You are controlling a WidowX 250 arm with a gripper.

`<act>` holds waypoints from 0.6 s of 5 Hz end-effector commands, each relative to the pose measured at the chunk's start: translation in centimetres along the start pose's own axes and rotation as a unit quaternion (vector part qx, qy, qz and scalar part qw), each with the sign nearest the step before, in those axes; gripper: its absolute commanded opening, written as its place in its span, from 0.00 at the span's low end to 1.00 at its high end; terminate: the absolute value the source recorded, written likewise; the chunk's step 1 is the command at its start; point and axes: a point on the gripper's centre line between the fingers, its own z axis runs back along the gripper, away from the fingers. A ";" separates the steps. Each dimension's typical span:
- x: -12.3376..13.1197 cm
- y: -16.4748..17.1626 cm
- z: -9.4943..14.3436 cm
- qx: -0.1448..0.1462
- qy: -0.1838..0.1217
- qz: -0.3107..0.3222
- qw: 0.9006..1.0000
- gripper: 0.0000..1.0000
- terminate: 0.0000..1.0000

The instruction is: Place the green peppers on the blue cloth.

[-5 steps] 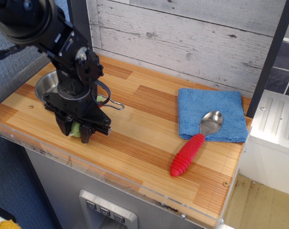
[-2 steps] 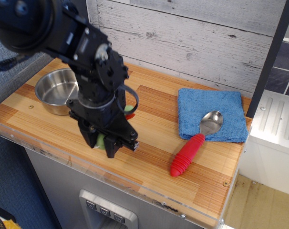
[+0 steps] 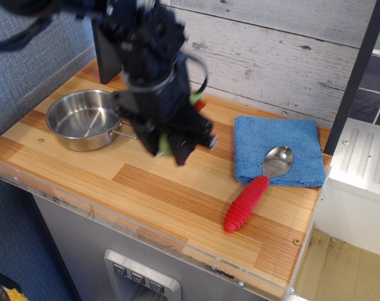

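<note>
While the frame's pretty motion-blurred, the gripper looks clamped on the green peppers, held up above the wooden counter between the steel pan and the blue cloth, where the red-handled spoon rests.

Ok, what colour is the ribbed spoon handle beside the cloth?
Red, on the red ribbed-handled metal spoon; clearest in the observation.image view.
</note>
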 end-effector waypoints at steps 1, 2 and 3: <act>4.8 -2.3 0.5 -0.030 -0.034 -0.003 0.999 0.00 0.00; 6.4 -4.0 -0.9 -0.032 -0.033 -0.014 0.999 0.00 0.00; 7.5 -5.9 -2.8 -0.027 -0.025 -0.030 0.999 0.00 0.00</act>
